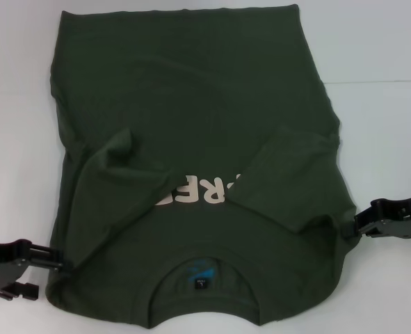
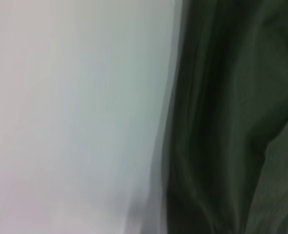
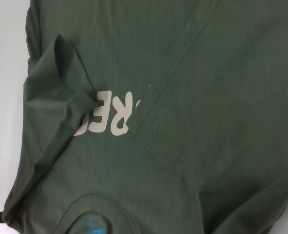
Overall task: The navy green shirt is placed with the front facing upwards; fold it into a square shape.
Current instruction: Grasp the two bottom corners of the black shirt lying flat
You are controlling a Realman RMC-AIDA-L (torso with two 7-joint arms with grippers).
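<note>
Nearest the robot, the collar (image 1: 204,275) of the navy green shirt (image 1: 191,97) is seen at the near edge of the work, with the small neck label (image 1: 202,277) showing a blue mark just inside it. The shirt is laid front up on the white table (image 1: 386,139), collar towards the robot and hem (image 1: 184,10) at the far side. Both sleeves are already folded inward: the left sleeve (image 1: 115,181) and the right sleeve (image 1: 281,174) are laid slantwise over the chest, so that the pale chest print (image 1: 202,189) is covered at both ends and only its middle letters are read. The left gripper (image 1: 52,259) is held low at the shirt's near-left shoulder edge, and the right gripper (image 1: 352,227) at its near-right shoulder edge; each is touching or just beside the cloth. The left jaws are parted, with no cloth pinched; whether the right jaws are parted or closed, and whether cloth is pinched in them, cannot be told. The sleeve step is judged done; the body is still at full length, so the lengthwise folding that brings collar and hem together is judged to remain before a square is had. Creases are noted around the sleeves. The table is plain white and bare around the shirt. Nothing of the room is shown.
</note>
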